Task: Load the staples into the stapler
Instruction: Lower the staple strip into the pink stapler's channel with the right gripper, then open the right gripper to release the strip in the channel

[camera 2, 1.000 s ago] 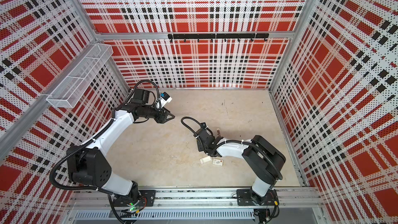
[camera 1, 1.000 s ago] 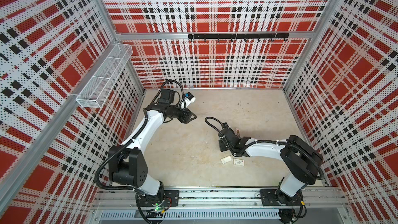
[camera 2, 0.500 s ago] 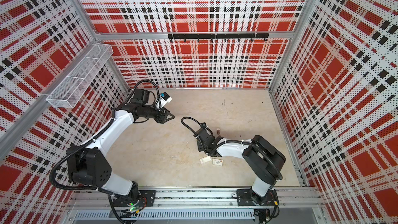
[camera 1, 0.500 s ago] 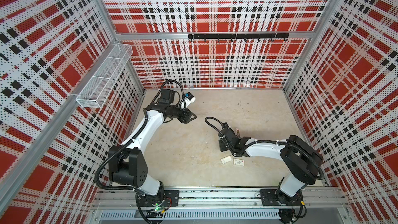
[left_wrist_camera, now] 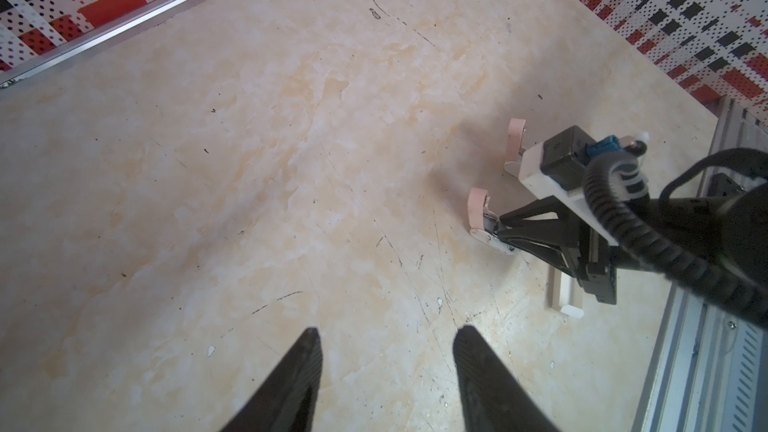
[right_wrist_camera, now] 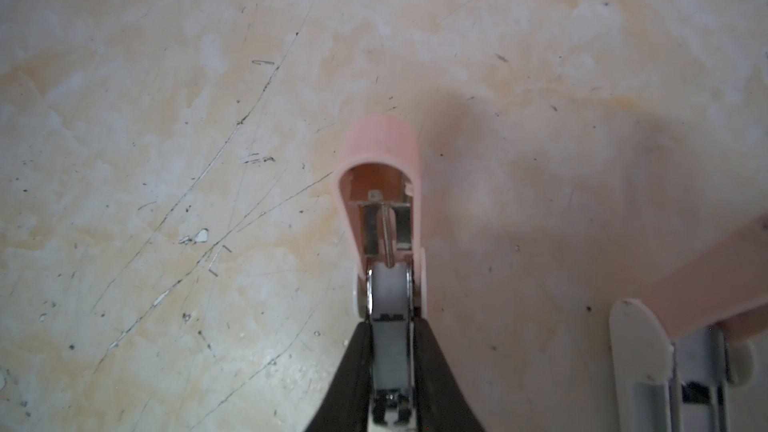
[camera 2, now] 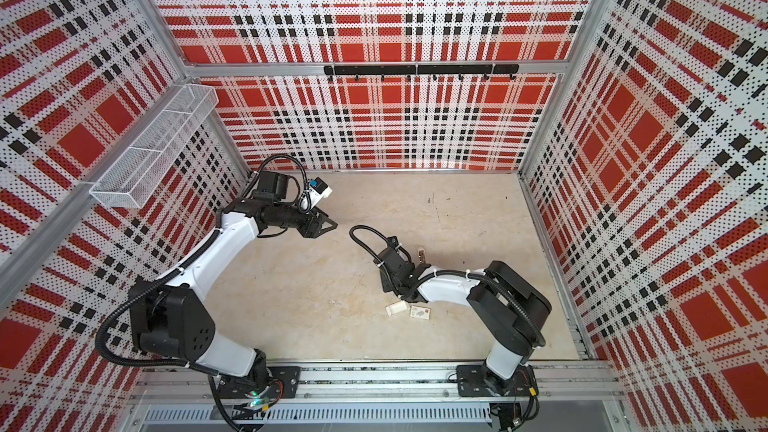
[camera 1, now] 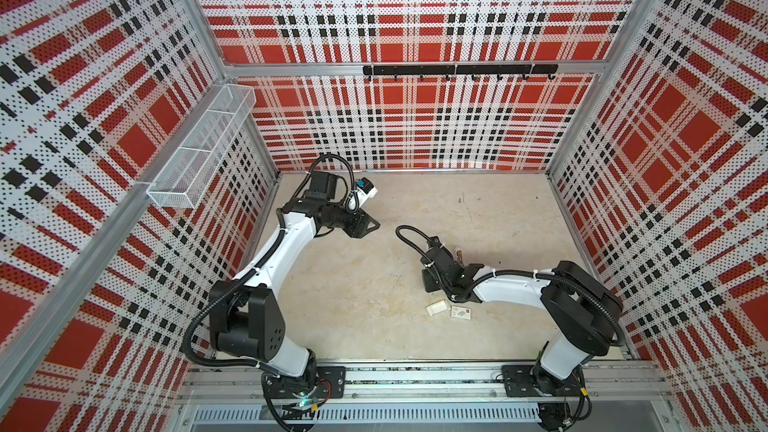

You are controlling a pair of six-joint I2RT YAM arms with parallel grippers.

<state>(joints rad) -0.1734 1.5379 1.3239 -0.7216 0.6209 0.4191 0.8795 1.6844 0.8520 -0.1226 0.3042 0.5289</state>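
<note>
The right wrist view shows a pale pink stapler (right_wrist_camera: pixel 380 151) lying open, its lid flipped away and its metal channel bare. A grey strip of staples (right_wrist_camera: pixel 390 355) lies in line with that channel. My right gripper (right_wrist_camera: pixel 390 326) is opening around the strip, one finger at each side. A second pink stapler (right_wrist_camera: pixel 706 280) lies open beside it and appears in both top views (camera 1: pixel 458 254) (camera 2: pixel 422 254). My left gripper (left_wrist_camera: pixel 384 332) hangs open and empty over bare floor at the back left (camera 1: pixel 370 224).
A small white cardboard tray (camera 1: pixel 438 308) and a printed white sleeve (camera 1: pixel 461 312) lie on the floor just in front of the right arm's wrist. A wire basket (camera 1: pixel 199 147) hangs on the left wall. A black hook rail (camera 1: pixel 457 69) runs along the back wall.
</note>
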